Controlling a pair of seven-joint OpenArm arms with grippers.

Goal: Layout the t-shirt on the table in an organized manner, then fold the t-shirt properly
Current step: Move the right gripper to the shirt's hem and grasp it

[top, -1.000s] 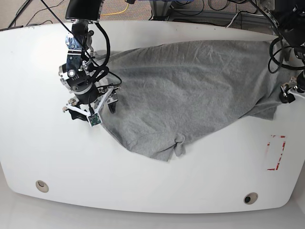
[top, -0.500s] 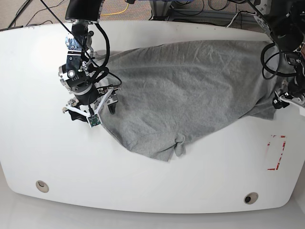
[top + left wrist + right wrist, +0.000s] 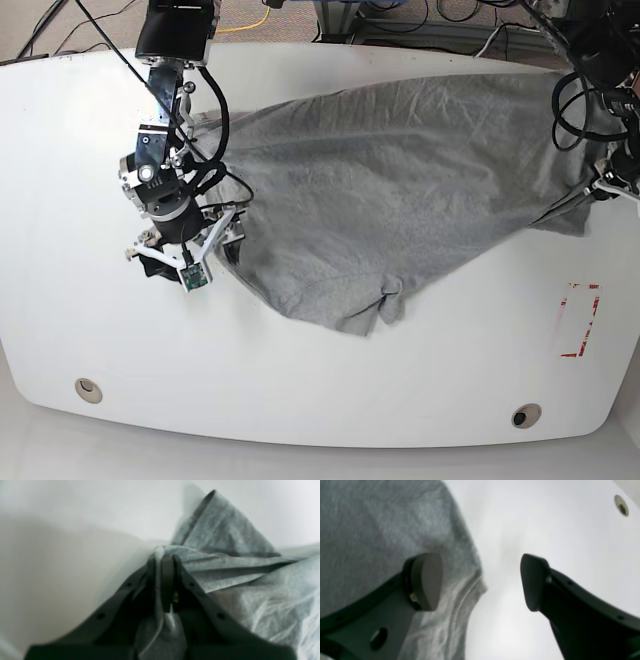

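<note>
T-shirt (image 3: pixel 400 190) in heather grey lies spread across the far-centre of the table (image 3: pixel 300 390), a glossy white top with curved edges, its cloth rumpled and stretched between my two arms. One sleeve (image 3: pixel 385 300) points toward the near edge, puckered at its hem. No lettering shows on the upturned side in the base view.

At the right of the base view, my left gripper (image 3: pixel 600 188) has the shirt's edge clamped. In the left wrist view, the left gripper (image 3: pixel 162 562) has its dark fingers (image 3: pixel 167 580) pressed together on a ridge of grey fabric (image 3: pixel 225 565), with more cloth bunched beneath them and a hemmed fold rising behind.

At the left of the base view, my right gripper (image 3: pixel 195 255) sits low at the shirt's other edge. In the right wrist view, the right gripper (image 3: pixel 481 582) stands spread wide and grips nothing: one pad (image 3: pixel 427 580) hangs over the grey cloth (image 3: pixel 382 535), the other finger (image 3: pixel 535 582) over bare white tabletop (image 3: pixel 545 530), and the shirt's stitched corner lies in the gap between them.

A red tape rectangle (image 3: pixel 580 320) marks the table's right side, well apart from the shirt. Two round grommet holes, one near the left (image 3: pixel 88 389) and one near the right (image 3: pixel 526 414), sit along the near edge; one of them (image 3: pixel 621 505) also shows in the right wrist view.
</note>
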